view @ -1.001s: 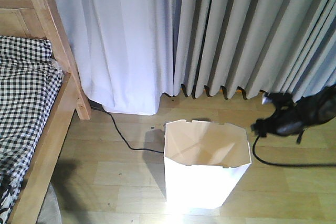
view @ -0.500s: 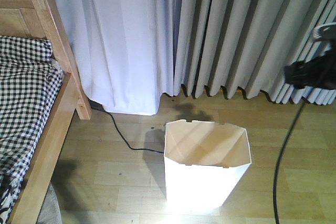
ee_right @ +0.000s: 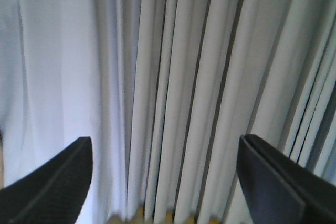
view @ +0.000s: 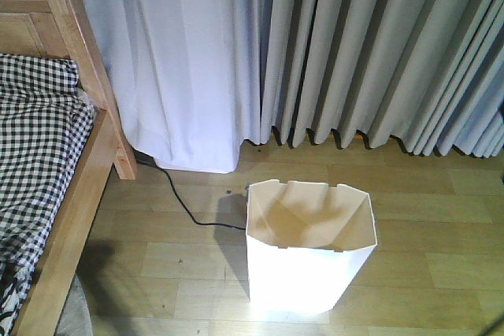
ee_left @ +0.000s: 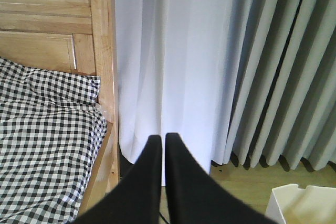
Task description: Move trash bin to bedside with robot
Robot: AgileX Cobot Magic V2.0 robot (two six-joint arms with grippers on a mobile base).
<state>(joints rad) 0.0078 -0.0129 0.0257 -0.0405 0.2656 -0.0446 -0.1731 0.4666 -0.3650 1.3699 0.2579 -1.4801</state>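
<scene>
- Trash bin (view: 310, 249) stands upright on the wooden floor (view: 425, 273), at about 6 o'clock in the front view. Open top, cream inside, nothing visible in it.
- Bedside (view: 75, 163): light wooden bed frame along the 9 o'clock edge of the front view, checked bedding (view: 35, 147) on it. Bin sits well apart from the frame, bare floor between them.
- Black cable (view: 185, 206) runs on the floor from the base of the white curtain (view: 181, 60) toward the bin's 9 o'clock side; cannot tell whether it touches the bin.
- Grey pleated curtain (view: 378, 45) hangs behind the bin, at 12 to 2 o'clock.
- Left gripper (ee_left: 159, 139): fingers (ee_left: 148, 166) pressed together, holding nothing, pointing at the white curtain. Bed frame and bedding at 9 o'clock; a corner of the bin rim at 5 o'clock in the left wrist view.
- Right gripper (ee_right: 164, 156): fingers (ee_right: 58, 182) spread wide, nothing between them, facing the grey curtain. View is blurred.
- Only blurred bits of the right arm and its cable show in the front view, at the right edge and bottom right corner.
</scene>
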